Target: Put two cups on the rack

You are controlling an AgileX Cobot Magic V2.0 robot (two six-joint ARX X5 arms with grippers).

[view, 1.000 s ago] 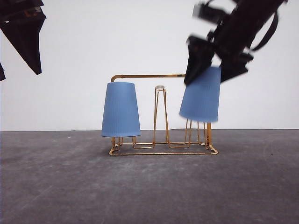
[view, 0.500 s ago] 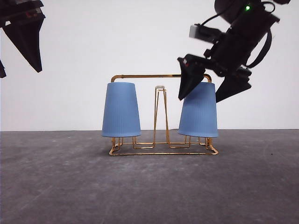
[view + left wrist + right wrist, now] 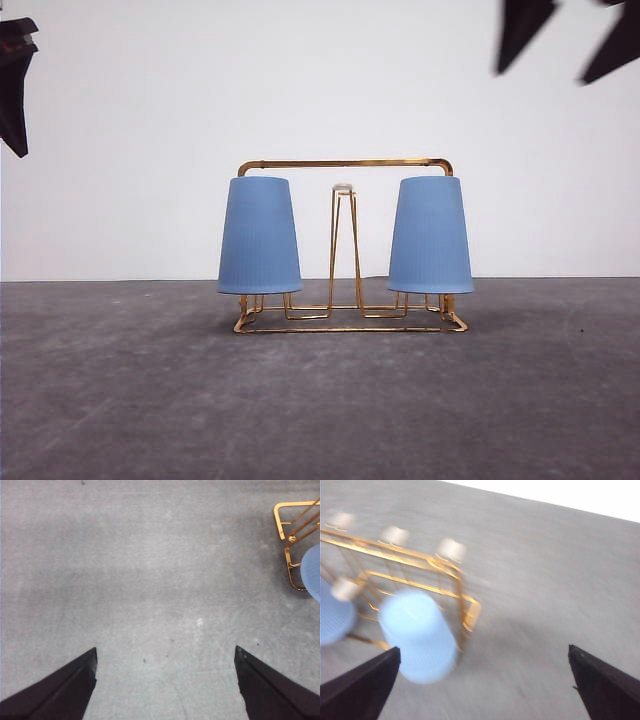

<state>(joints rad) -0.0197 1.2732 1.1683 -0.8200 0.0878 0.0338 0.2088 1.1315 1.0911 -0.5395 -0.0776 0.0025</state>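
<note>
Both cups (image 3: 259, 236) (image 3: 430, 236) sit upside down over the rack's (image 3: 345, 163) prongs to drain, so the left hand (image 3: 165, 680) and right hand (image 3: 485, 685), at ten and two o'clock, gape wide, holding nothing.

You see the left gripper (image 3: 165, 685) as two flat black fingers (image 3: 55, 692), wedge-shaped, tapering to blunt points, matte, unmarked. At the front view's edge its dark body (image 3: 15, 85) shows a faint reddish-brown patch near the top. Your right gripper (image 3: 485, 690) matches: black triangular fingers (image 3: 605, 690), plain, slightly blurred; up front, two dark pointed tips (image 3: 525, 30).
</note>
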